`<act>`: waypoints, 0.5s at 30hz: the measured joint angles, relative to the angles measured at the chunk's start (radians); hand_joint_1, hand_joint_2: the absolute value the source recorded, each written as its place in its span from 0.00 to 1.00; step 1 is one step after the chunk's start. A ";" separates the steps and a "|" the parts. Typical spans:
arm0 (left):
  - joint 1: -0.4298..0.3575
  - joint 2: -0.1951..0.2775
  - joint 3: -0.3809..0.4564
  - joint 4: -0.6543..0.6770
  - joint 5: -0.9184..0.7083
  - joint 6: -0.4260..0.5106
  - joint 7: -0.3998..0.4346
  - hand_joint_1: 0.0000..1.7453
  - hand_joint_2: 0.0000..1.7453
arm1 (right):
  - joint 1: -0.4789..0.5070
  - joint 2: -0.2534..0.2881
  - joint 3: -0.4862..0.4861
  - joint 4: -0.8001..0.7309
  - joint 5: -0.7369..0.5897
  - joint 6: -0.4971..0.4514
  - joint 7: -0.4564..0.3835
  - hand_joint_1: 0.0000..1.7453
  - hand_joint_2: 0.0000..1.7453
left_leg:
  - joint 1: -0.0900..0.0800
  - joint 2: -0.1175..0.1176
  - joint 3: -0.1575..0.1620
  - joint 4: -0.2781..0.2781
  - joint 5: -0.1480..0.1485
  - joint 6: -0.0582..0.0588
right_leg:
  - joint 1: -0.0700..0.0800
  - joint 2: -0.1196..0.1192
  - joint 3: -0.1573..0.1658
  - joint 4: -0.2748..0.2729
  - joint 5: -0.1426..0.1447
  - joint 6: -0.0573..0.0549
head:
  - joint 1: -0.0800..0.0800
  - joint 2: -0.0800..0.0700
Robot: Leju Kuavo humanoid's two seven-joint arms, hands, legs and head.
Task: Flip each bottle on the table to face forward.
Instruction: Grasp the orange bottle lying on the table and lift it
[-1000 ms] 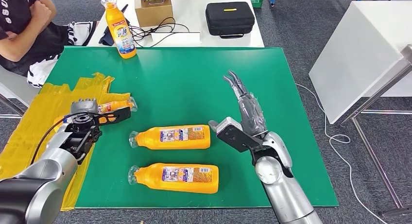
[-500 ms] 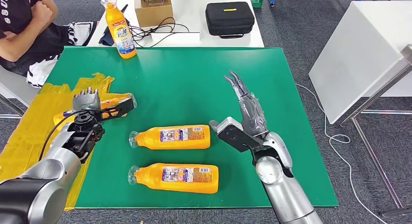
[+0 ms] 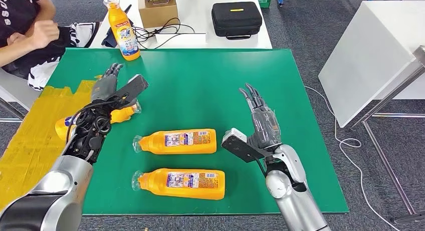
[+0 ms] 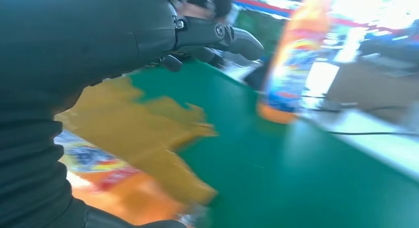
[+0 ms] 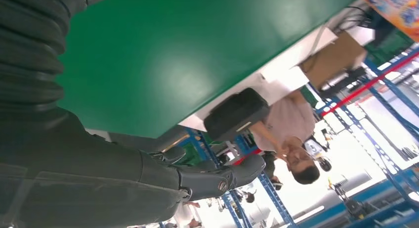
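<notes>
On the green mat (image 3: 190,85), you've got the left hand (image 3: 108,85) raised with fingers spread, holding nothing, above the bottle on the yellow sheet (image 3: 123,114). Right hand (image 3: 260,122) likewise empty, fingers extended. Judgement: between bottles; next, you reach for a lying one. Count: four bottles — one upright (image 3: 122,28), three lying.

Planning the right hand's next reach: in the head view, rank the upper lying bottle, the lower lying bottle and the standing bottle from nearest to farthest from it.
From the right hand:
1. Upper lying bottle, just to its left.
2. Lower lying bottle, left and toward the near edge.
3. Standing bottle, far-left corner.
</notes>
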 joint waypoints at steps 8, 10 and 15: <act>0.073 -0.037 -0.001 -0.209 0.302 -0.119 -0.147 0.00 1.00 | 0.014 -0.006 -0.001 0.024 0.041 0.045 0.016 0.00 1.00 | 0.000 0.000 0.000 0.000 0.000 0.000 | 0.000 0.000 0.000 0.000 0.000 0.000 | 0.000 0.000; 0.086 -0.041 -0.001 -0.241 0.396 -0.151 -0.179 0.00 1.00 | 0.007 -0.006 0.003 0.045 0.050 0.067 0.018 0.00 1.00 | 0.000 0.000 0.000 0.000 0.000 0.000 | 0.000 0.000 0.000 0.000 0.000 0.000 | 0.000 0.000; 0.131 -0.049 -0.003 -0.319 0.736 -0.341 -0.297 0.00 1.00 | -0.050 0.004 0.054 0.154 0.064 0.119 0.016 0.00 1.00 | 0.000 0.000 0.000 0.000 0.000 0.000 | 0.000 0.000 0.000 0.001 0.000 0.000 | 0.000 0.000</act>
